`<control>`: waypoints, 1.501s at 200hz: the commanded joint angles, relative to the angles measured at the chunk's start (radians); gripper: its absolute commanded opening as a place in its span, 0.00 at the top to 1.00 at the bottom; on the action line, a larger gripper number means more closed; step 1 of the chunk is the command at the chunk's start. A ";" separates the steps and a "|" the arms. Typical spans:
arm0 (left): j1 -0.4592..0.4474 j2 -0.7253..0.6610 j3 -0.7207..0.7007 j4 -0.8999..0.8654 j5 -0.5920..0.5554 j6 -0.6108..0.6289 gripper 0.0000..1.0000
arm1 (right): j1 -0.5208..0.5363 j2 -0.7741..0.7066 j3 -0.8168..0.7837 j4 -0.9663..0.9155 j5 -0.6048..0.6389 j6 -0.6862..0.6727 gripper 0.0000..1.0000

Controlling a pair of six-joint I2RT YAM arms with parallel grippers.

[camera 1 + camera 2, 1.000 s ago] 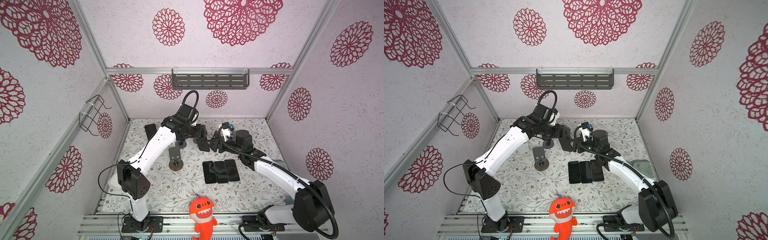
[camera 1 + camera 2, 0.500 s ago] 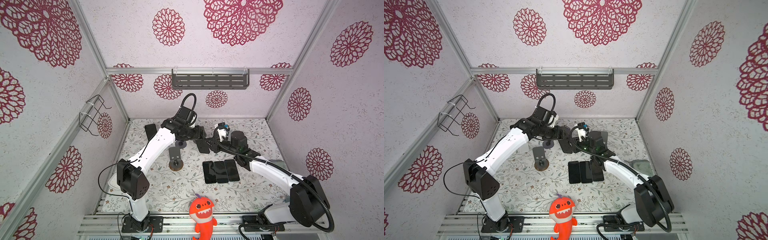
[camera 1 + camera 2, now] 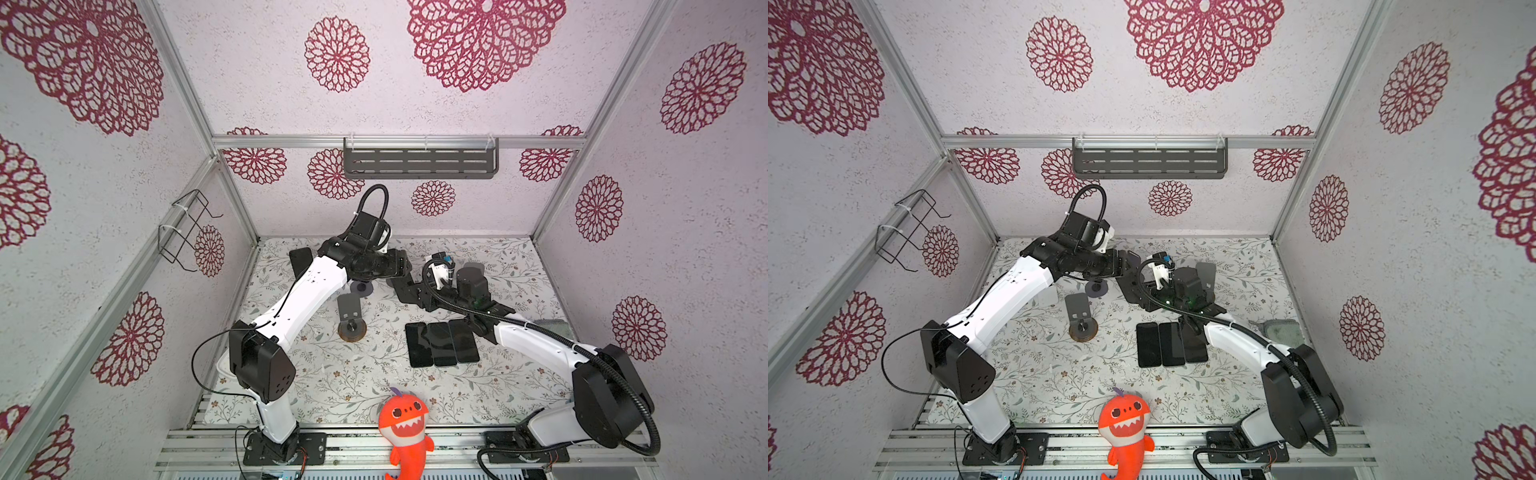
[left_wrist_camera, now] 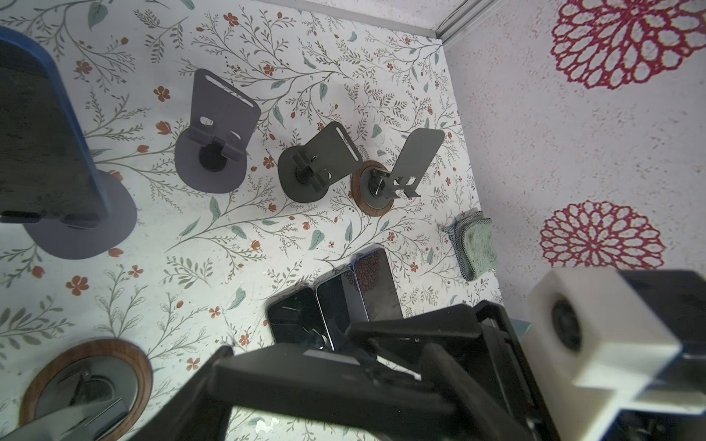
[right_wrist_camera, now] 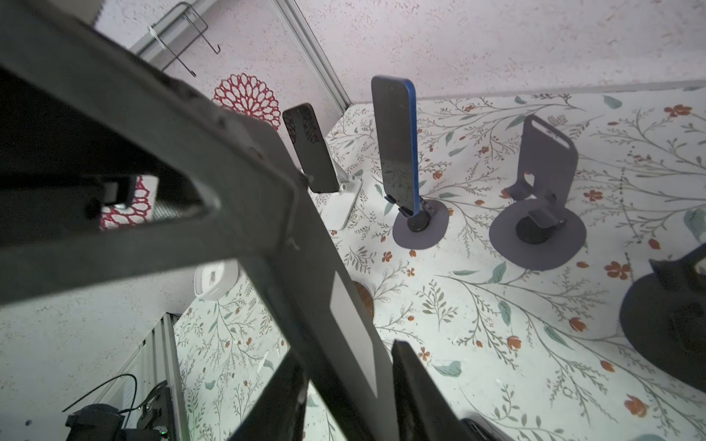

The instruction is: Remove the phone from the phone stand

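Phone [image 5: 393, 141] on stand [image 5: 420, 229], bare holder [image 5: 542, 164] beside, left gripper [image 3: 403, 272] mostly open, right gripper [image 3: 411, 293] unclear

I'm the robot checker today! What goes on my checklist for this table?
Surface: flowery table cover, flat.
Job's things: blue phone upright on its stand; empty grey stand alongside; second phone on a white stand; three flat phones side by side.
Clutter: shark toy; green cloth.
End effectors: left end effector mostly open; right end effector open or shut unclear.
Cables: black cable looping by the left arm's base.
Surroundings: wall shelf; wire rack.
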 commanded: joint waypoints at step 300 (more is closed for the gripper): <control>-0.084 -0.142 -0.398 0.469 -0.044 -0.157 0.02 | 0.010 -0.127 -0.080 0.191 0.040 0.121 1.00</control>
